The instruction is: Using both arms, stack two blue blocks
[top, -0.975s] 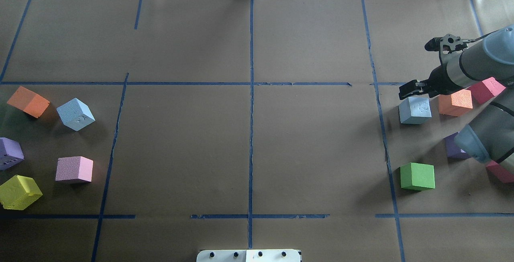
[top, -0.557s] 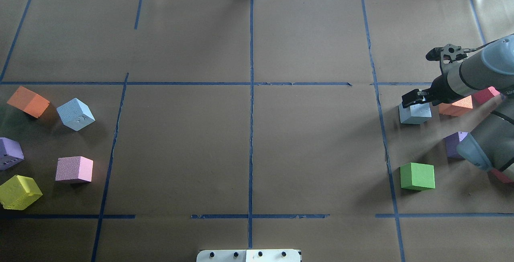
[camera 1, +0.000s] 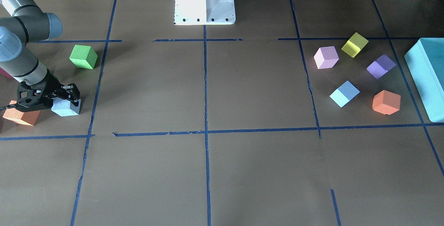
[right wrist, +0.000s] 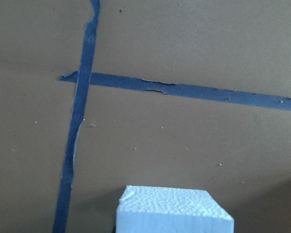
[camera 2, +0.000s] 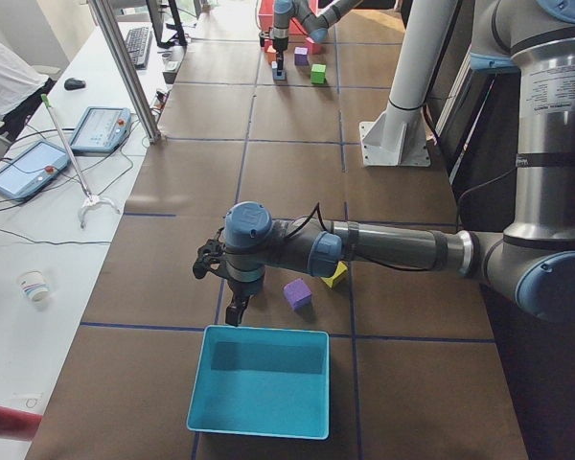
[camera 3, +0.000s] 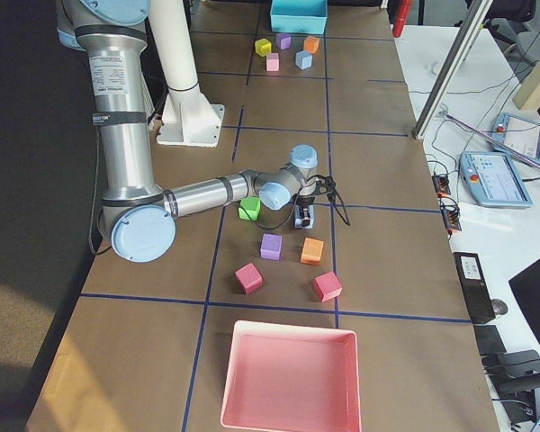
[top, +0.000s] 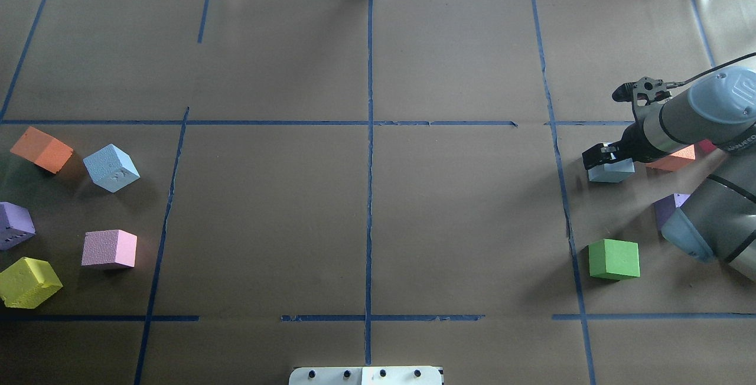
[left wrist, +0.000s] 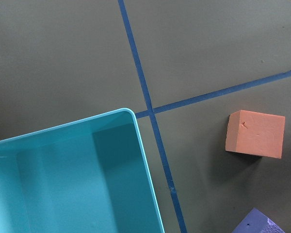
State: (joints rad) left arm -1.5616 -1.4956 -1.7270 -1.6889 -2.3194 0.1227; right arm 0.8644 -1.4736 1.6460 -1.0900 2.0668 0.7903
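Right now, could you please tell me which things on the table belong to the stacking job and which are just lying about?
Job: blue block at the right gripper; second blue block, untouched; left gripper.

Lying about, among others: green cube; yellow cube; pink cube; teal box; pink tray.

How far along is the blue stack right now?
Done: nothing yet; both blue blocks sit apart on the table, unstacked. In hand: the right gripper is down at the right blue block; I cannot tell whether it has closed. Left: lift that block, pick up the left blue block, which lies untouched while the left gripper hangs by the teal box, then stack them.
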